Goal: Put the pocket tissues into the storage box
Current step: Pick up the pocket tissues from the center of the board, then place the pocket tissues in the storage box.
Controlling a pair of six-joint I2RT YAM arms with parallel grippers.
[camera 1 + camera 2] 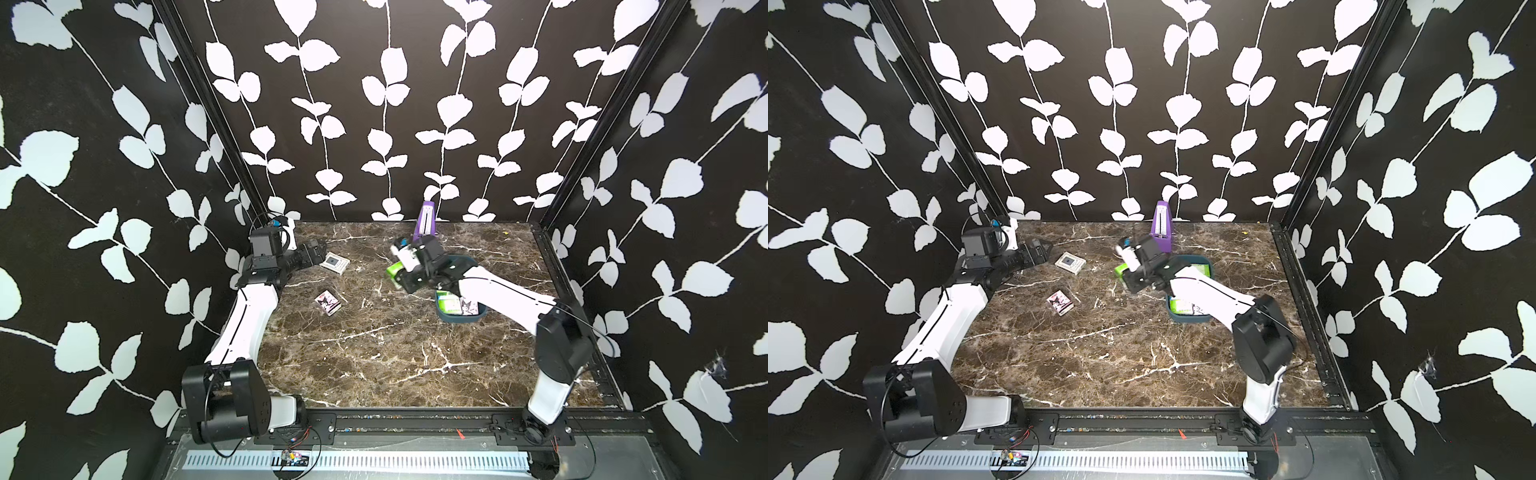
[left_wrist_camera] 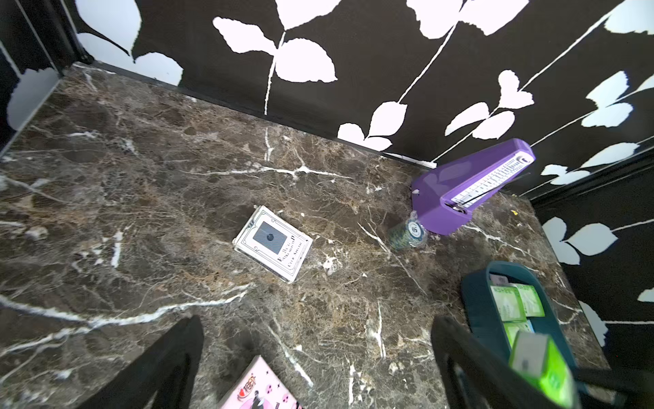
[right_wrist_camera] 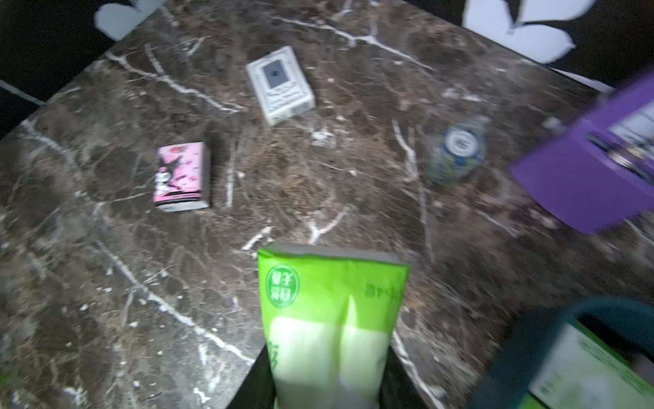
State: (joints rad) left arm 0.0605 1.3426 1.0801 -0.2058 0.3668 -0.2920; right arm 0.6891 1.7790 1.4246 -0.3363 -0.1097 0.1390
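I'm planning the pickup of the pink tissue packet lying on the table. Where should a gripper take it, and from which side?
Grip it across its two long edges, coming from straight above. The pink packet lies flat, face up, on the table with bare marble all round, so fingers can likely drop beside both edges.

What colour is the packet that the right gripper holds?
The packet is lime green and white; the right wrist view shows it best.
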